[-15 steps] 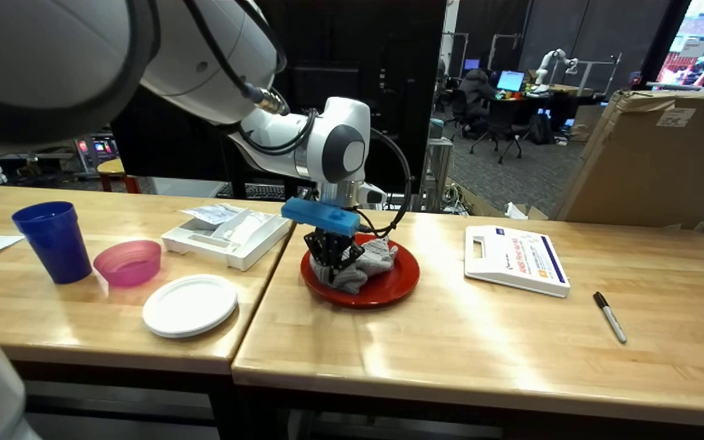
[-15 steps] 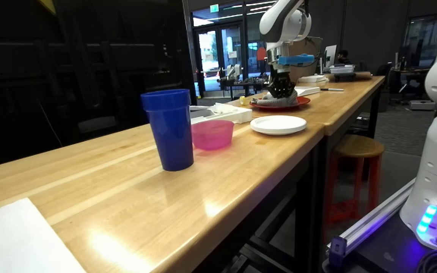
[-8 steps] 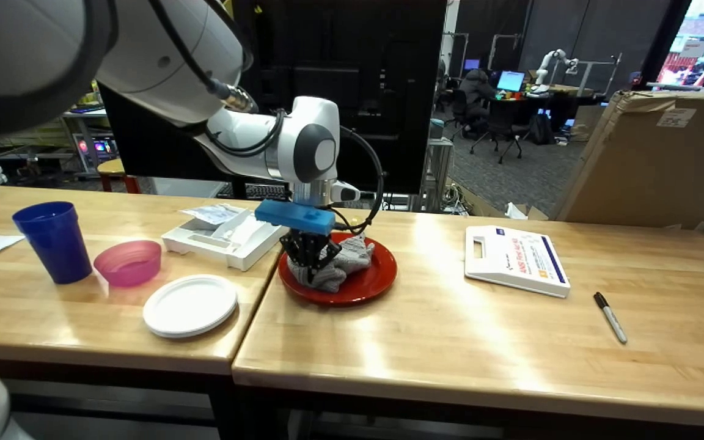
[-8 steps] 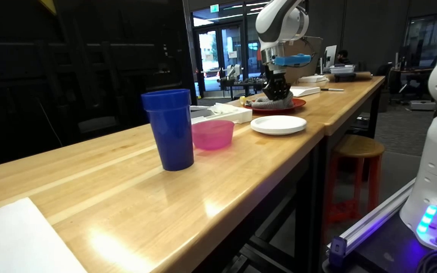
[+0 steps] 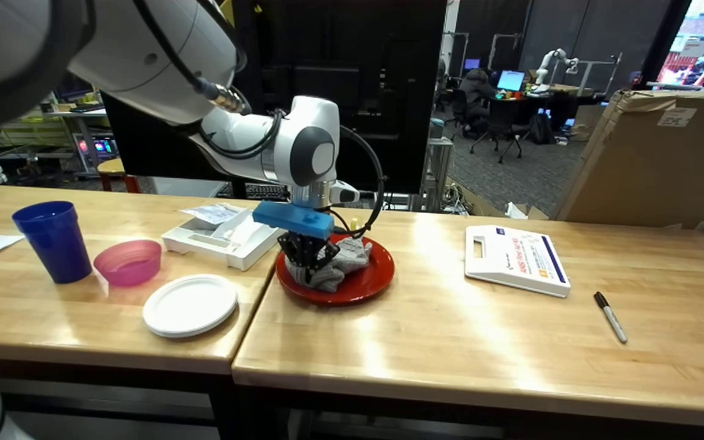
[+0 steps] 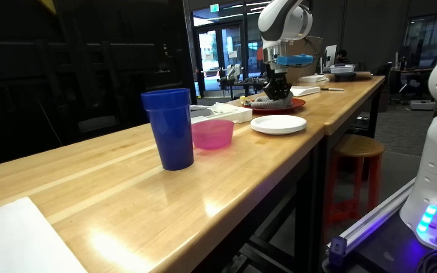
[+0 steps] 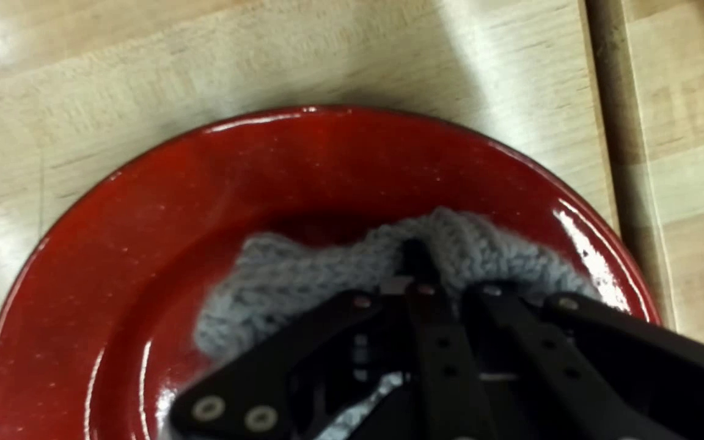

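A grey cloth (image 7: 303,275) is lying bunched on the red plate (image 7: 144,201), the gripper (image 5: 309,276) is resting clenched in the cloth's folds — whether pinching any, I cannot tell — and white plates (image 5: 190,305) are sitting near the red plate, with a blue cup (image 5: 55,244) standing well apart from it.

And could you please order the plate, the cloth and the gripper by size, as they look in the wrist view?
1. plate, clearly largest
2. gripper and cloth, not ranked: the gripper looks wider, but it is nearer and hides part of the cloth
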Robot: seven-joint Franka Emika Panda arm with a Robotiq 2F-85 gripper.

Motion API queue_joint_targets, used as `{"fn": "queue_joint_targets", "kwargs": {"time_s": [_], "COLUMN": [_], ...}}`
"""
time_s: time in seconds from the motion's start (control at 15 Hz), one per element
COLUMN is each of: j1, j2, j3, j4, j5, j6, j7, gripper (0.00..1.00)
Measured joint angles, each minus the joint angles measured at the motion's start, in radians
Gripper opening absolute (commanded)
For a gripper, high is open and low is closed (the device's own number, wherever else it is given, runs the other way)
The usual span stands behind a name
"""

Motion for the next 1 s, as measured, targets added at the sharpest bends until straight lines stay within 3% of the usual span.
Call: {"fn": "queue_joint_targets", "kwargs": {"time_s": [0.13,1.0], "j1": [0.000,-0.001], "j2": [-0.001,-0.006], "j3": [-0.003,-0.004], "j4": [-0.002,0.011], "j5": [0.005,0.005], "j6": [0.001,0.002], "j7": [-0.003,-0.003], "gripper": [0.01,0.01]}}
